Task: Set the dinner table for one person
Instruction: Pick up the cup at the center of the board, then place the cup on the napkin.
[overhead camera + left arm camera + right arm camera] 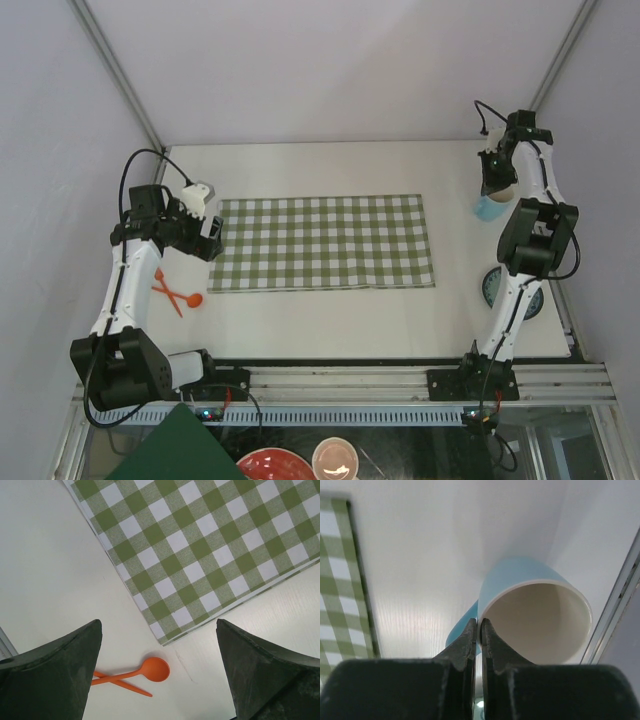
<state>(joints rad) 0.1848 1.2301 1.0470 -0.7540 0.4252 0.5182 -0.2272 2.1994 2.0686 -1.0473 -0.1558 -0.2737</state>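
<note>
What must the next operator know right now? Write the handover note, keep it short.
Left end effector: open, empty, above the checked cloth's left edge.
Right end effector: shut on the light blue cup's rim, far right of the dinner table.
Orange spoon and a second orange utensil lie crossed left of the cloth; a round blue dish sits near right, partly behind the right arm.
Done: cloth spread flat.
Left: dish, cup and utensils all go onto the cloth; nothing is on it yet.
</note>
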